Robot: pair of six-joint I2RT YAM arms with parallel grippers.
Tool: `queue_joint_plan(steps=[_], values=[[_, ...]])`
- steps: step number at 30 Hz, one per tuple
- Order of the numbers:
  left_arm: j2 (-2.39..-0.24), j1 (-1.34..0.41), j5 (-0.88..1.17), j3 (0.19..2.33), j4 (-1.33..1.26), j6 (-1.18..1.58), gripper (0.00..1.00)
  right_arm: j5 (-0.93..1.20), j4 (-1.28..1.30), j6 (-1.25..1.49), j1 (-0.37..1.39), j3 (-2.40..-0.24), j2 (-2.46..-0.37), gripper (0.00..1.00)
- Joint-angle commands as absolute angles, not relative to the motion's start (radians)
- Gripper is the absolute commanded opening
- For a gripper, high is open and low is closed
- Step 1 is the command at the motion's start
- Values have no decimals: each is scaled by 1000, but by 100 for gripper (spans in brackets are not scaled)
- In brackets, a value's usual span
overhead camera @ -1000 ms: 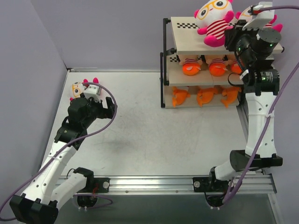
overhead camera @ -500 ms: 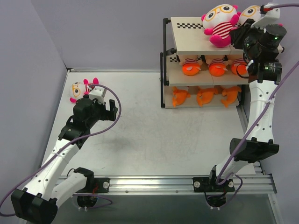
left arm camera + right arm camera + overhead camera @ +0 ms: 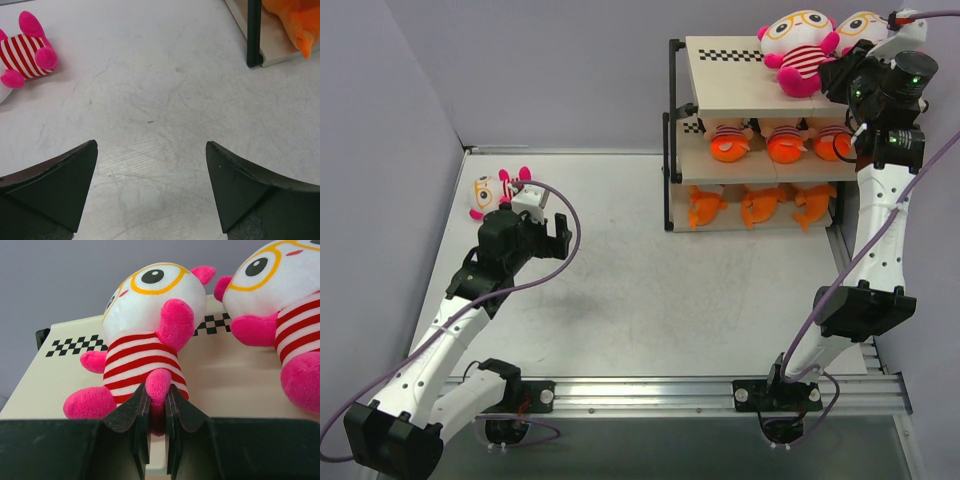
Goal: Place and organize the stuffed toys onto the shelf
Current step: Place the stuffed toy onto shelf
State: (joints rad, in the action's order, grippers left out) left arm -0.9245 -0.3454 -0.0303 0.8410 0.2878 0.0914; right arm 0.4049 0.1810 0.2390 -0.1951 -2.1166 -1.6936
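Observation:
My right gripper (image 3: pixel 838 74) (image 3: pixel 157 390) is shut on a pink foot of a glasses toy (image 3: pixel 798 42) (image 3: pixel 150 335), which sits on the top board of the shelf (image 3: pixel 720 85) (image 3: pixel 55 385). A second glasses toy (image 3: pixel 865 25) (image 3: pixel 280 295) sits close to its right. Three striped orange dolls (image 3: pixel 784 141) fill the middle tier and three orange sharks (image 3: pixel 758 208) the bottom tier. A third glasses toy (image 3: pixel 496 189) (image 3: pixel 27 50) lies on the table at the far left. My left gripper (image 3: pixel 558 236) (image 3: pixel 150 150) is open and empty just to its right, above bare table.
The shelf's black front-left post (image 3: pixel 254 30) and a shark's tail (image 3: pixel 295 20) show at the left wrist view's upper right. Grey walls enclose the table at the left and back. The arms' mounting rail (image 3: pixel 650 392) runs along the near edge.
My right gripper has carried its glasses toy to the right and back along the top board, up beside the second one. My left arm has shifted slightly.

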Motion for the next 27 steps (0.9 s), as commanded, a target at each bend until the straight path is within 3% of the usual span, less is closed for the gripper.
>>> queue_joint_plan(steps=[1,8,11,14,27], values=[[-925,-351,-41,851,268,74,98,443,121,258,-201,-2129,-1697,1],[-925,-351,-43,851,268,72,98,446,120,265,-210,-2129,-1700,12],[-925,-351,-41,853,268,72,98,442,115,265,-212,-2128,-1692,28],[-923,-353,-40,854,270,72,98,433,115,262,-215,-2129,-1687,35],[-911,-357,-37,853,276,72,98,365,98,242,-218,-2143,-1646,58]])
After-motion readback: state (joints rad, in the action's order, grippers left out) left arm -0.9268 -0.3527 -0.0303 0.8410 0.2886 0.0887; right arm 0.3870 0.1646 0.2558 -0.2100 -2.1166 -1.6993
